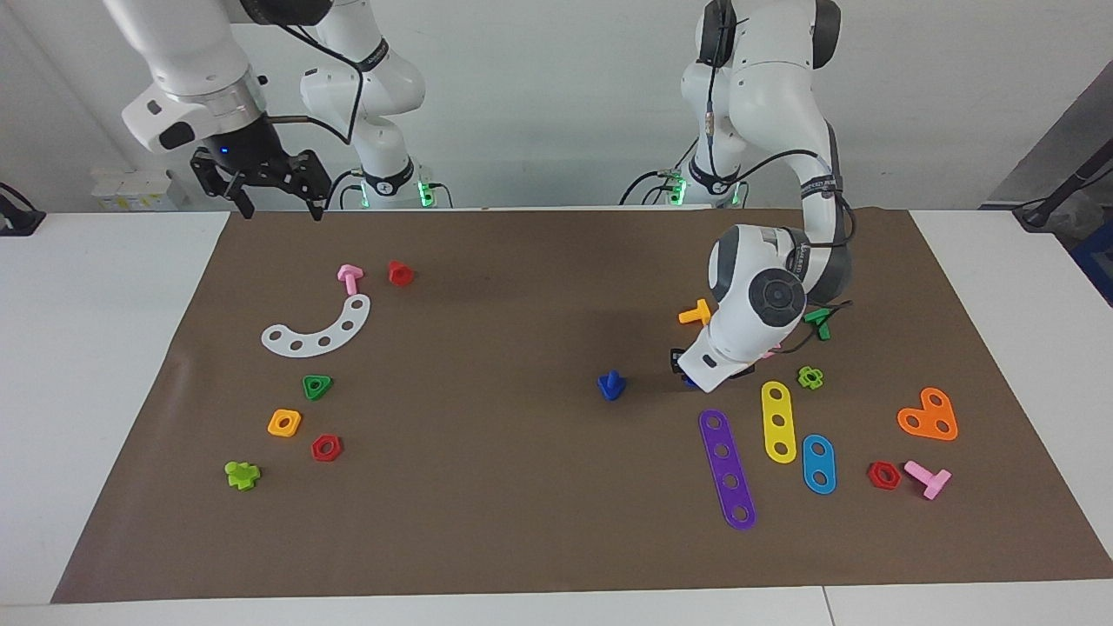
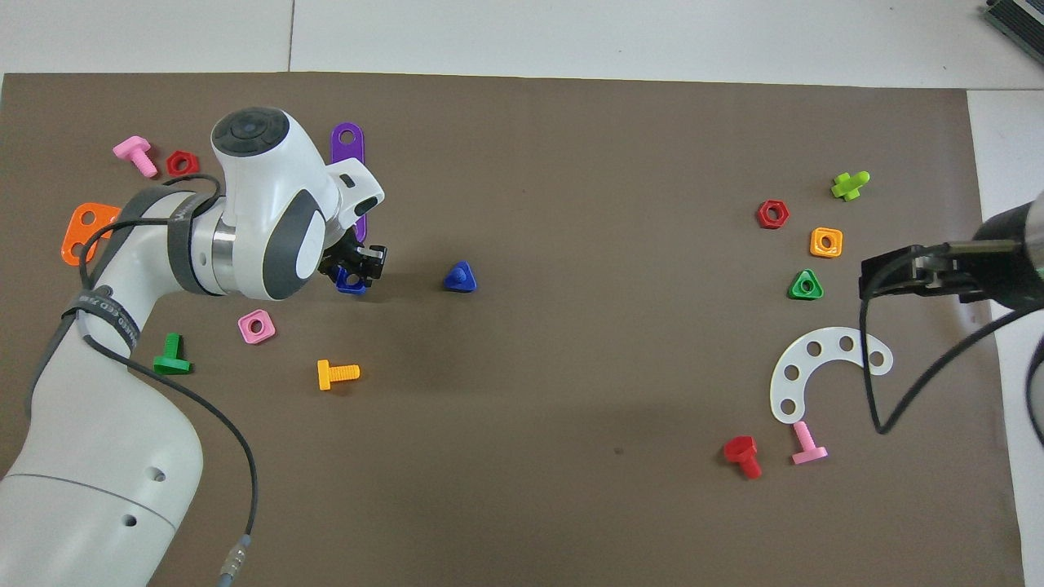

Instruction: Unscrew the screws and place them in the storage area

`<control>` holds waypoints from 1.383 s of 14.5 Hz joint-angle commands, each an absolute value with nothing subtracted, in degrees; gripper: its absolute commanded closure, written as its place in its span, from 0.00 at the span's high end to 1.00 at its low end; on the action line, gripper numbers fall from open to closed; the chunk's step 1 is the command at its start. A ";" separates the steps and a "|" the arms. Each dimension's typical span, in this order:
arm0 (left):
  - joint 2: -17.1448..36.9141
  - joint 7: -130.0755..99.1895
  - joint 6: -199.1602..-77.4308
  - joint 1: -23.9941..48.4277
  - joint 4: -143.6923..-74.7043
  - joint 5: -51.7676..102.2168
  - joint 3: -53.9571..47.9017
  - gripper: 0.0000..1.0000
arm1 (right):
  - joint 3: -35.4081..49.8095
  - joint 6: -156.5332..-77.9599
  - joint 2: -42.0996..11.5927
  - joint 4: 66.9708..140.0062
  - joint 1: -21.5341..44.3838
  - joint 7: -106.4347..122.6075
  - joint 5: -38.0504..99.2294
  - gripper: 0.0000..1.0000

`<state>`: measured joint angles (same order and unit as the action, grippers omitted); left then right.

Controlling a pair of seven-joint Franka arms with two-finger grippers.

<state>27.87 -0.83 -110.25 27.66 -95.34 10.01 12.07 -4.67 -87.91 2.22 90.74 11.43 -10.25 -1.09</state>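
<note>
The dark-blue screw (image 1: 612, 385) stands on its triangular head on the brown mat (image 1: 487, 487), mid-table; it also shows in the overhead view (image 2: 461, 278). My left gripper (image 1: 696, 372) is down at the mat beside it, toward the left arm's end, its fingers around a dark-blue square nut (image 2: 351, 282). The storage area (image 1: 287, 365) lies at the right arm's end, with a white curved strip (image 1: 320, 329), green triangular nut (image 1: 317, 387), orange square nut (image 1: 284, 422) and red hexagonal nut (image 1: 326, 448). My right gripper (image 1: 276, 207) waits open and empty, raised over the mat's edge there.
Pink (image 1: 349, 278), red (image 1: 400, 273) and lime (image 1: 242, 475) screws lie in the storage area. At the left arm's end lie purple (image 1: 728, 469), yellow (image 1: 778, 422) and light-blue (image 1: 818, 463) strips, an orange heart (image 1: 929, 416), and orange (image 1: 695, 313) and green (image 1: 818, 323) screws.
</note>
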 commanded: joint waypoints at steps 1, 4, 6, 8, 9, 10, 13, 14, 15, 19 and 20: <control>23.39 2.37 -114.34 26.90 -103.43 10.64 12.04 0.28 | -4.57 -95.51 -2.08 92.55 18.60 -17.38 -0.44 1.00; 23.29 4.48 -114.61 26.28 -104.06 10.63 12.48 0.66 | -4.48 -102.37 -10.25 88.96 26.08 -26.95 0.17 1.00; 23.29 4.66 -114.52 26.10 -103.98 10.37 12.66 1.00 | -4.48 -106.50 -16.93 84.75 30.39 -34.24 0.09 1.00; 23.38 4.66 -114.09 26.02 -103.36 10.28 12.74 1.00 | -4.48 -112.21 -21.86 82.45 33.30 -39.00 1.23 1.00; 23.38 4.57 -114.17 26.02 -103.01 10.11 13.01 1.00 | -4.48 -115.02 -23.89 81.57 34.62 -39.98 1.23 1.00; 23.38 4.66 -114.00 25.93 -102.14 9.67 13.79 1.00 | -4.48 -117.83 -25.82 81.21 35.85 -41.30 1.23 1.00; 22.59 7.90 -113.73 24.70 -99.93 9.49 18.88 1.00 | -4.48 -121.11 -34.77 74.57 39.01 -43.15 0.35 1.00; 21.54 9.82 -113.73 23.22 -99.93 9.49 20.03 1.00 | -4.57 -121.46 -38.37 71.14 39.55 -43.07 0.26 1.00; 20.32 11.50 -113.30 21.11 -99.84 9.49 20.39 1.00 | -4.48 -122.51 -40.50 69.45 39.55 -42.98 0.09 1.00; 15.13 21.07 -108.12 12.93 -99.76 8.36 21.00 1.00 | -4.40 -130.69 -42.81 70.92 39.81 -41.67 -0.79 0.99; 13.73 21.53 -107.32 12.31 -99.76 6.26 21.01 1.00 | -4.39 -130.87 -42.98 71.62 40.08 -41.23 -0.79 0.96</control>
